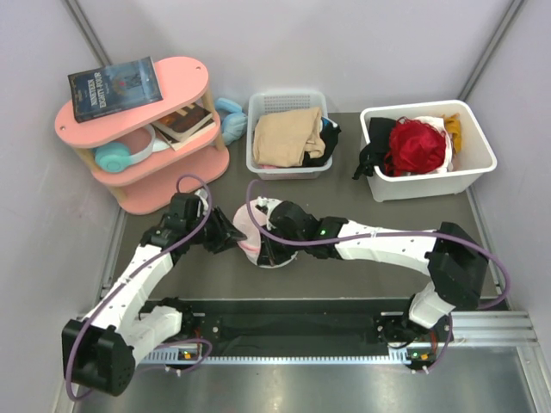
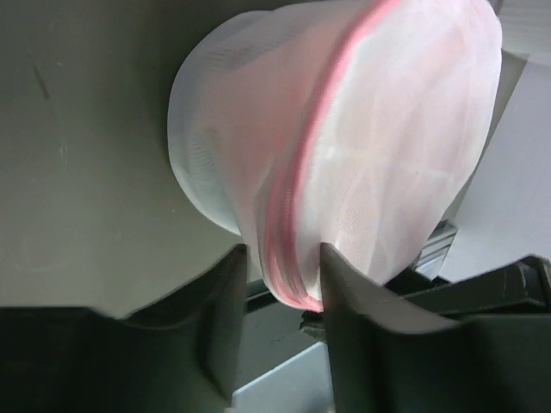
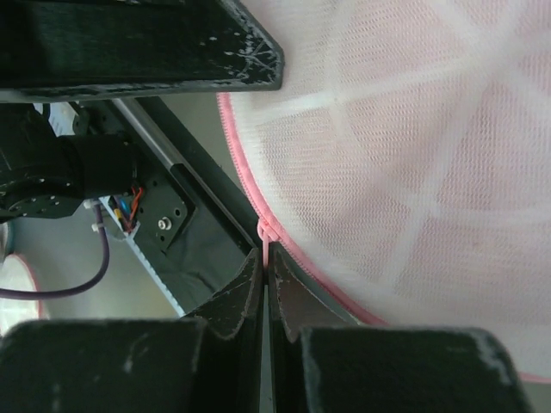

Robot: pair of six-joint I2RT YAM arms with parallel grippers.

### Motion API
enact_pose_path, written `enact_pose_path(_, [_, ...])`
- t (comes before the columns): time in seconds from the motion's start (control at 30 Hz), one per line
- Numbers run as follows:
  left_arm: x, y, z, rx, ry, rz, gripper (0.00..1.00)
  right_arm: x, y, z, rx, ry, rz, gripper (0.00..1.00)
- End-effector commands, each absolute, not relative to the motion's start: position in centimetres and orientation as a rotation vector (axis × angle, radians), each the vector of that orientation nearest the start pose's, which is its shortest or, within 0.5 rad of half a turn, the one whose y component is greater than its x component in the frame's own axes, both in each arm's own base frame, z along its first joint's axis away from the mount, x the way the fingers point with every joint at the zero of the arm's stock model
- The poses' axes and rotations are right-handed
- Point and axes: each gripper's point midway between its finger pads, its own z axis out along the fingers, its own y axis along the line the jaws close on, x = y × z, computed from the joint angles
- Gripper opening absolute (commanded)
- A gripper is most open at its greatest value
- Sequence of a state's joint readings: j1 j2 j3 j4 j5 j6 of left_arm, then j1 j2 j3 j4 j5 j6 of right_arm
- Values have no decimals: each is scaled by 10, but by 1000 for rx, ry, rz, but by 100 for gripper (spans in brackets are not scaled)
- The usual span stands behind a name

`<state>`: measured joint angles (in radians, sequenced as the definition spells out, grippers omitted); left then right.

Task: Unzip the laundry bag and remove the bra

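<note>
The laundry bag, a round white mesh pouch with pink zipper trim, is upright off the table between my two grippers. My left gripper is closing on the bag's rim; its fingers straddle the pink trim in the left wrist view. My right gripper is shut on the pink zipper pull at the bag's edge. The zipper looks closed along the part that shows. The bra is not visible; no dark fabric shows through the mesh.
A pink shelf with a book and blue headphones stands at the back left. A white basket holds beige clothes. A white bin at the back right holds a red garment and a black one.
</note>
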<state>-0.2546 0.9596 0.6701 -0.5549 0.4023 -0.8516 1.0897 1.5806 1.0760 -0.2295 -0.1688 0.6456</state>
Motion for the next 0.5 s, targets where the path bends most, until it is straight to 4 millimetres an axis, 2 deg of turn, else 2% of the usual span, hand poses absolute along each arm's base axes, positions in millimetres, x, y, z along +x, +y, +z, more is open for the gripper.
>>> enact_pose_path(0.0, [233, -165, 142, -548, 2434, -1024, 32, 151, 413, 146, -696, 2391, 1057, 0])
enact_pose_path(0.03, [235, -165, 142, -548, 2433, -1018, 19, 152, 411, 146, -692, 2393, 1049, 0])
enact_pose_path(0.13, [240, -162, 141, -550, 2440, -984, 1, 152, 402, 143, -674, 2404, 1019, 0])
enact_pose_path(0.33, [245, -156, 142, -527, 2446, -920, 0, 163, 373, 139, -581, 2420, 974, 0])
enact_pose_path(0.37, [244, -156, 141, -528, 2447, -913, 0, 163, 364, 132, -562, 2440, 956, 0])
enact_pose_path(0.43, [244, -155, 142, -525, 2446, -905, 0, 169, 351, 133, -521, 2437, 938, 0])
enact_pose_path(0.47, [244, -155, 142, -525, 2446, -905, 0, 168, 341, 125, -511, 2457, 913, 0])
